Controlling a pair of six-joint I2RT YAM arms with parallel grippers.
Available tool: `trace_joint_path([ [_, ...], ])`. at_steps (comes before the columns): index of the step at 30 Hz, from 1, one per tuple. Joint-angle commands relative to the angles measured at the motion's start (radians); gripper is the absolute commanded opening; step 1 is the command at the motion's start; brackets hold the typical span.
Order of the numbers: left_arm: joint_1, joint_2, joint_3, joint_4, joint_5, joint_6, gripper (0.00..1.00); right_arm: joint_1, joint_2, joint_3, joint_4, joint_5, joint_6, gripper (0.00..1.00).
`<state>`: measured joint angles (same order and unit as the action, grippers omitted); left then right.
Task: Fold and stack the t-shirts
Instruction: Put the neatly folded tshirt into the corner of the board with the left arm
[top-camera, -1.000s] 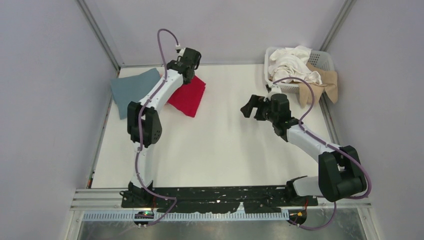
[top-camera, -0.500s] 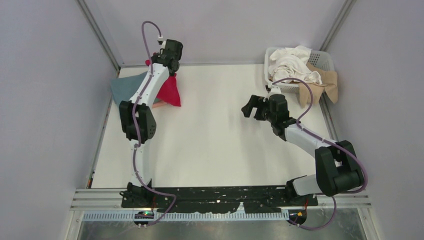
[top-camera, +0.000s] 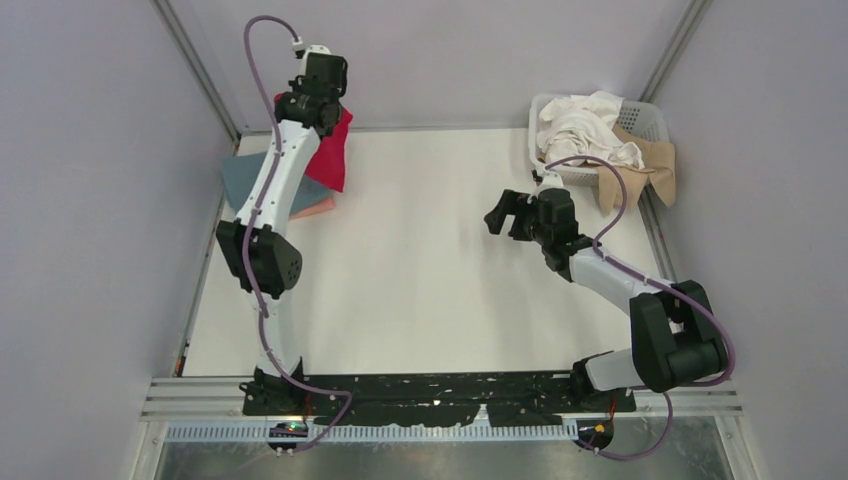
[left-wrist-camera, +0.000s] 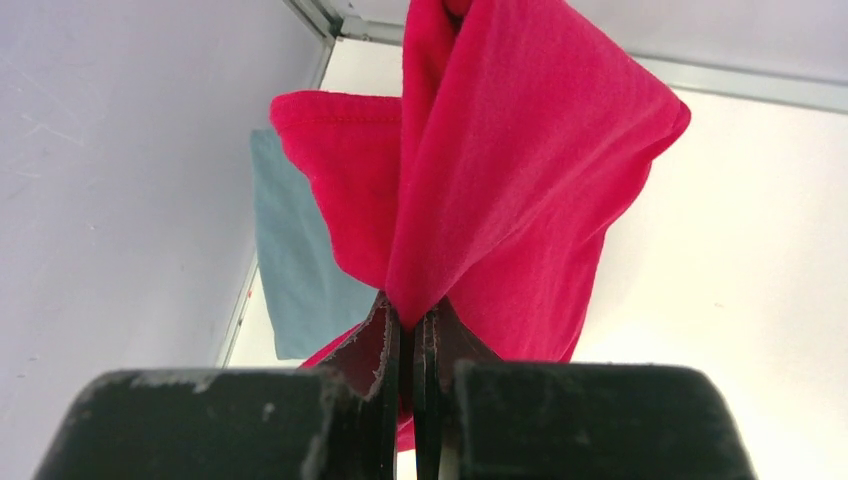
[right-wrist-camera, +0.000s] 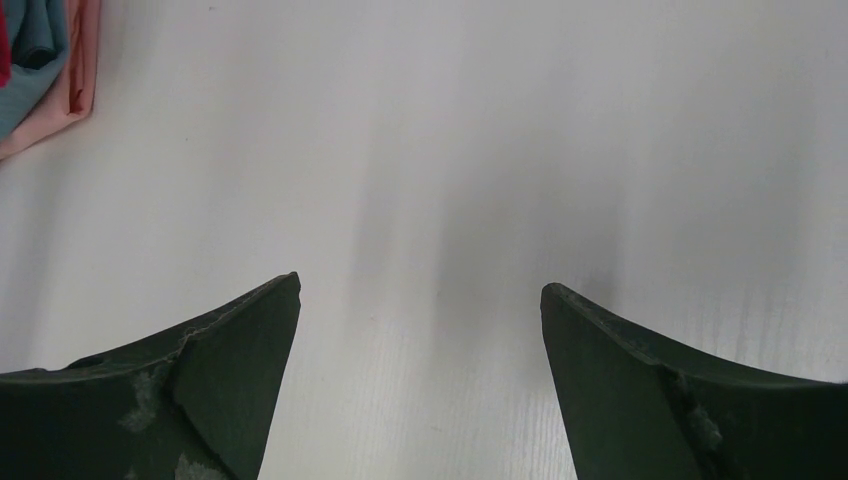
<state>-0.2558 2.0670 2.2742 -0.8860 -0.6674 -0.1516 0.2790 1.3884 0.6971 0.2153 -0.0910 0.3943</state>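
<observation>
**Red shirt hangs over the stack in the far left corner**

The white table (top-camera: 430, 290) is bare across its middle, with cloth at both far corners. At the far right, a white slotted basket (top-camera: 650, 118) holds what looks like the unfolded supply: a white t-shirt (top-camera: 585, 125) heaped on top and a tan t-shirt (top-camera: 655, 165) spilling over the rim.

The stack lies at the far left, close to the wall, probably so the centre is free for folding. A teal t-shirt (top-camera: 245, 180) lies flat there. A salmon pink t-shirt (top-camera: 318, 207) shows at its near edge, apparently beneath it.

The left arm stretches out to that corner and holds the red t-shirt (top-camera: 335, 150) in the air above the stack. The cloth droops in loose folds, likely raised so it can be carried over the pile and laid on top.

The left gripper (left-wrist-camera: 412, 320) has its fingers pressed together, pinching a bunched ridge of red cloth.

The right gripper (top-camera: 503, 215) hovers over bare table, between the centre and the basket. Its fingers are spread wide with nothing between them, probably ready for the next shirt.
</observation>
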Motion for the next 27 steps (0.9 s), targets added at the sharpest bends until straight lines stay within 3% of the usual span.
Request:
trace_joint_path([
  [1, 0.003, -0.098, 0.057, 0.057, 0.001, -0.008, 0.0, -0.004, -0.011, 0.021, 0.026, 0.026, -0.007, 0.95],
  [8, 0.055, -0.104, -0.009, 0.059, 0.067, -0.083, 0.0, -0.005, -0.004, 0.026, 0.015, 0.033, -0.005, 0.95],
  [16, 0.171, -0.009, -0.025, 0.031, 0.187, -0.167, 0.0, -0.005, 0.025, 0.048, -0.009, 0.045, -0.009, 0.95],
  [27, 0.314, 0.063, -0.08, 0.036, 0.233, -0.166, 0.0, -0.005, 0.053, 0.066, -0.031, 0.052, -0.013, 0.95],
])
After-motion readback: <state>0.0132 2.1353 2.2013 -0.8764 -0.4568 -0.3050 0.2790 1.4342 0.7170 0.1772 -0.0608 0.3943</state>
